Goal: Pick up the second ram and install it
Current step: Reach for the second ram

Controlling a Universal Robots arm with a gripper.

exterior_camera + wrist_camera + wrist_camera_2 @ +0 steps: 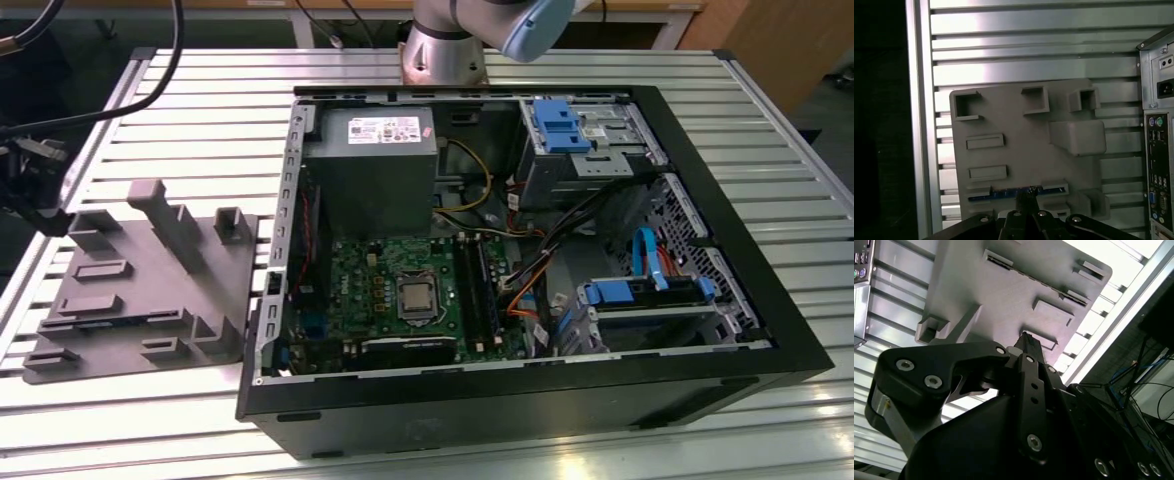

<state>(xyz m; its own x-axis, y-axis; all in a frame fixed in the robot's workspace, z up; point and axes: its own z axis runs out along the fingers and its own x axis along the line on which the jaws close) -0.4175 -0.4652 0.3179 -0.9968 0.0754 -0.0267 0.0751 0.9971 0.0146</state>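
Observation:
The second ram [1004,193] stands on edge in a slot of the grey holder tray [1019,125]; it shows as a thin blue-green strip. In the first wrist view my gripper [1027,199] only lines up with the middle of that strip, its dark tip well clear of the ram. From the second wrist view, the gripper [1027,341] points down at the grey tray [1004,285], and the ram shows as a thin dark strip beyond its tip. In the exterior view the tray [134,290] lies to the left of the open computer case [534,250], whose green motherboard [387,275] faces up.
The case's rear ports [1156,165] sit close beside the tray. Raised grey blocks [174,225] stand up from the tray. Orange and blue cables [534,280] cross the case beside the memory slots [477,285]. The slatted metal table [160,110] ends just past the tray.

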